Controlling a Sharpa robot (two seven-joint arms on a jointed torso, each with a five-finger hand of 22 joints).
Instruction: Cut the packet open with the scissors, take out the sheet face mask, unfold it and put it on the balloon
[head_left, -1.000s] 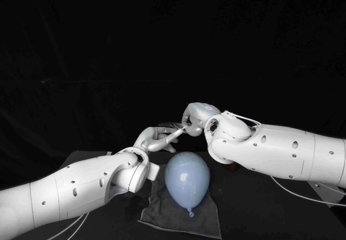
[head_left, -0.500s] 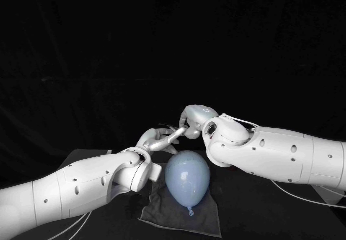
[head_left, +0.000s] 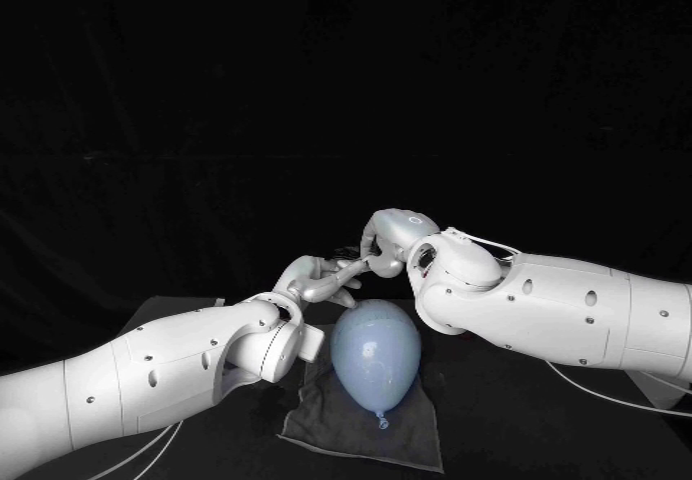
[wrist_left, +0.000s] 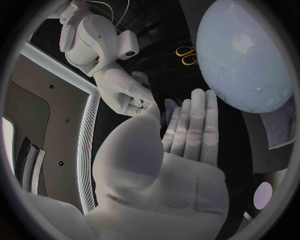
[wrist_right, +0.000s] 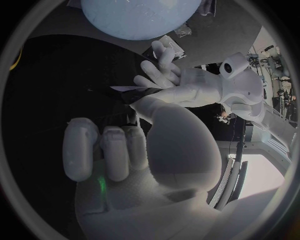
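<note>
Grey cloth (head_left: 312, 424) under blue balloon (head_left: 375, 350)

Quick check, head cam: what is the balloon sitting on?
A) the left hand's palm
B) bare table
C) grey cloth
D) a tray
C: in the head view the balloon lies on a grey cloth spread on the black table.
</note>
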